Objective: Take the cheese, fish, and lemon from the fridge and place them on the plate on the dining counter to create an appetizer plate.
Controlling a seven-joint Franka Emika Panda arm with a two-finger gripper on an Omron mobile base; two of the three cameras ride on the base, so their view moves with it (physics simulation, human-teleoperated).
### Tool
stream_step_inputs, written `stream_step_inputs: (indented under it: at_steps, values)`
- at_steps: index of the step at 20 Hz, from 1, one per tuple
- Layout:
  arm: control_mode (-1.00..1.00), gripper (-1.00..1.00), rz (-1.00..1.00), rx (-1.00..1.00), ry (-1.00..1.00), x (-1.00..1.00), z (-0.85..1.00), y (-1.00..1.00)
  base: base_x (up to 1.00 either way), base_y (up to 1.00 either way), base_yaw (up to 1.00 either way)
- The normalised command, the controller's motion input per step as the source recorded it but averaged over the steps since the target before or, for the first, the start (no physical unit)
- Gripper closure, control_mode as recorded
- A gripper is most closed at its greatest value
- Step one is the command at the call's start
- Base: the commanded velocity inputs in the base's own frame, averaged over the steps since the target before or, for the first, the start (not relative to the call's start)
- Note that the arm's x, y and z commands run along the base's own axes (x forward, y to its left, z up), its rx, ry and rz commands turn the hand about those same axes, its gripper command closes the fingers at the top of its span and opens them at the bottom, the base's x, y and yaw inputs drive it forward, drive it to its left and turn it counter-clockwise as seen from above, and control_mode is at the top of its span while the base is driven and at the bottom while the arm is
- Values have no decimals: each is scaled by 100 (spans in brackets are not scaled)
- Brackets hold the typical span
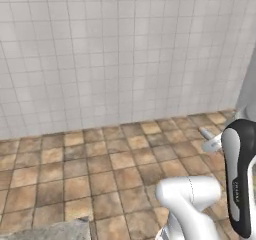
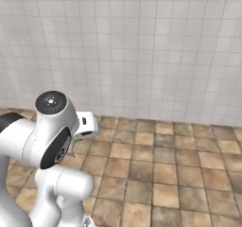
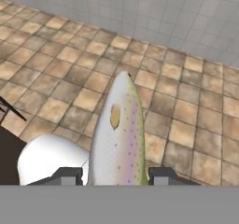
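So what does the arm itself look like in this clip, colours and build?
The arm has glossy white rounded segments, with a dark round joint cap on top and black panels at the joints. One black link carries small pale lettering. The gripper has two small dark grey blocky fingertips.

I can't read any text, label, brand, number or sign in my views. The only trace of writing is a thin line of small pale marks running down the dark cover of the arm point(image 1: 239, 184) at the right edge of my left base view, and it is too small and blurred for me to make out a single letter.
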Motion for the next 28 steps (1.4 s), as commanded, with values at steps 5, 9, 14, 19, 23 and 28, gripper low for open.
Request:
stream_step_inputs:
  at_steps: [5,9,14,19,23,28]
  values:
    - [100,100,0,0,0,0,0,0,99,46,37]
    - [100,100,0,0,0,0,0,0,96,44,37]
    - [100,100,0,0,0,0,0,0,89,38,43]
    - [100,100,0,0,0,0,0,0,76,29,51]
    - [100,100,0,0,0,0,0,0,65,26,55]
    - [100,100,0,0,0,0,0,0,59,33,57]
